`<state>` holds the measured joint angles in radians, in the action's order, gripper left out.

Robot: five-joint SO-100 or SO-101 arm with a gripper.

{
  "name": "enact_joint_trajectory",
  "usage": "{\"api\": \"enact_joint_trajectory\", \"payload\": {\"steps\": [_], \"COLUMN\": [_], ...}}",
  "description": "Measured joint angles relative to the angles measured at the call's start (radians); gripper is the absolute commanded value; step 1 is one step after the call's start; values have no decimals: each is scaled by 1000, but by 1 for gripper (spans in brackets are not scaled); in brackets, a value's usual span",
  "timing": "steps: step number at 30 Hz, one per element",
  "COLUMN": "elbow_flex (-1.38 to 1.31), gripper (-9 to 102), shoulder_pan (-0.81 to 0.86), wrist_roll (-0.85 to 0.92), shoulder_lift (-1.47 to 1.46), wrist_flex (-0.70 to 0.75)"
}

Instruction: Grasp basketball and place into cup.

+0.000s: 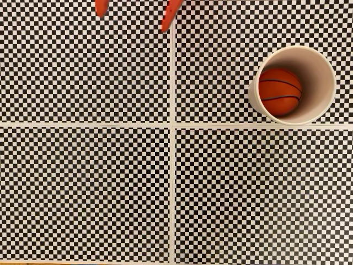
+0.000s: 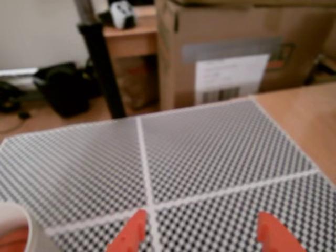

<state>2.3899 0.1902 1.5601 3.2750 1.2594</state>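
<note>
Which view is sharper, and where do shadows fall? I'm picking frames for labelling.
The fixed view is crisp: the ball's seams and the checkered mat read cleanly, with soft shade on the cup's inner wall. The wrist view is blurred throughout: the cardboard box label is unreadable, the mat's checks smear, and the gripper fingertips have fuzzy edges.

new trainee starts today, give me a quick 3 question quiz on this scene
1. True or false: the basketball lies on the checkered mat beside the cup.
2. In the fixed view, the gripper shows at which edge? A) top B) bottom C) right
3. Fill in: in the wrist view the gripper's jaws stand ____ with nothing between them.

Key:
1. False, the ball sits inside the cup.
2. A
3. open
</note>
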Motion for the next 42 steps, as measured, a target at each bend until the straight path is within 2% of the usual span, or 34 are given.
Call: {"api": "enact_joint_trajectory", "payload": {"steps": [6,10,27,32,38,42], "elbow_flex": [43,75,179,365,500,618], "gripper": [6,1,0,0,0,0], "shoulder_pan": [0,6,-117,-140,-155,-161], "wrist_roll": [5,25,18,-15,-18,-18], "shoulder_lift": [0,0,2,3,3,3], "wrist_flex": [-100,-161,-420,-669,-758,-890]}}
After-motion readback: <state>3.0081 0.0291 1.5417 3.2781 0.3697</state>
